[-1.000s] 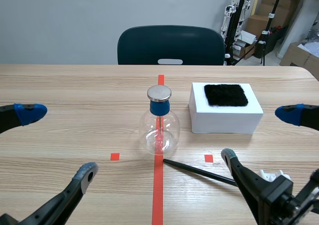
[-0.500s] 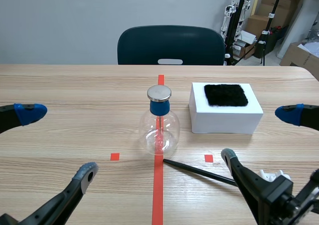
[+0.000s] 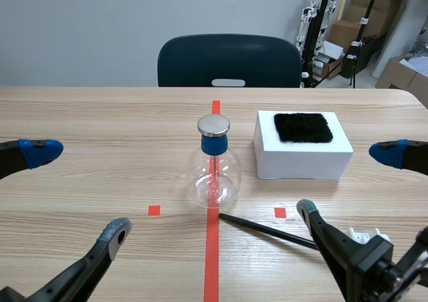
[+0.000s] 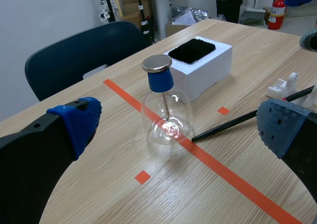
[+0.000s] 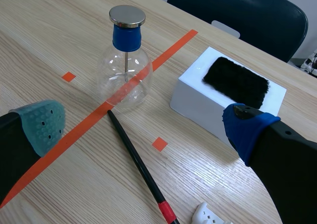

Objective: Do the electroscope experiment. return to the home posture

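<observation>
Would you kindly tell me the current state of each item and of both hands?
flask: upright, stoppered.
black rod: lying flat, held by neither hand.
white box: resting flat, black pad on top.
left hand: open, empty.
right hand: open, empty.

A lab is suggested: beyond the tape-marked table [image 3: 100, 115], cardboard boxes [image 3: 348, 31], equip. stands [image 3: 323, 15] & a fire extinguisher [image 4: 280, 10] are seen; a chair [image 3: 229, 61] is set at its far edge.

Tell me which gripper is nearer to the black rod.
Right. The black rod has one end under the open right gripper; the left gripper sits across the red tape line, well away.
</observation>
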Action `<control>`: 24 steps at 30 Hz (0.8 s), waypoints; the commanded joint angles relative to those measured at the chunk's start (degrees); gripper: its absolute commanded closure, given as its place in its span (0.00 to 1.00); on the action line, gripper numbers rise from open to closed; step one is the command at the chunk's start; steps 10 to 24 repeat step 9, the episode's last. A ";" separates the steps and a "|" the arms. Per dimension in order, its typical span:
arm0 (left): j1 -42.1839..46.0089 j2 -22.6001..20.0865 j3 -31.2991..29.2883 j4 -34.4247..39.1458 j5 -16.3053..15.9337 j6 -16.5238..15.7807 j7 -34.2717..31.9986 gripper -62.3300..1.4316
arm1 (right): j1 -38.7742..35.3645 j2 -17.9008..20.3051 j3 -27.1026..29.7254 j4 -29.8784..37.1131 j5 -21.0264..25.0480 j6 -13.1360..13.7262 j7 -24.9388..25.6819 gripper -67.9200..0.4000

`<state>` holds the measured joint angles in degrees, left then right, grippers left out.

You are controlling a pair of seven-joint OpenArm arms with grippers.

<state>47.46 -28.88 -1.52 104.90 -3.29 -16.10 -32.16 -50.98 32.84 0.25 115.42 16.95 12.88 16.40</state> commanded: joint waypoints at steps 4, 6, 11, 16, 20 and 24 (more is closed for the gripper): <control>0.15 0.26 -0.09 0.79 -0.22 0.11 -0.85 0.00 | 0.52 -0.02 0.11 0.33 0.24 -0.02 0.85 0.00; 0.15 0.26 -0.09 0.74 -0.22 0.11 0.00 0.00 | 0.52 -0.02 0.11 0.33 0.24 -0.02 0.83 0.00; 0.15 0.28 -0.09 0.74 -0.22 0.11 2.10 0.00 | 0.52 -0.02 0.11 0.33 0.24 -0.02 0.85 0.00; 0.15 0.28 -0.09 0.74 -0.22 0.11 2.10 0.00 | 0.52 -0.02 0.11 0.33 0.24 -0.02 0.85 0.00; 0.15 0.28 -0.09 0.74 -0.22 0.11 2.10 0.00 | 0.52 -0.02 0.11 0.33 0.24 -0.02 0.85 0.00; 0.15 0.28 -0.09 0.74 -0.22 0.11 2.10 0.00 | 0.52 -0.02 0.11 0.33 0.24 -0.02 0.85 0.00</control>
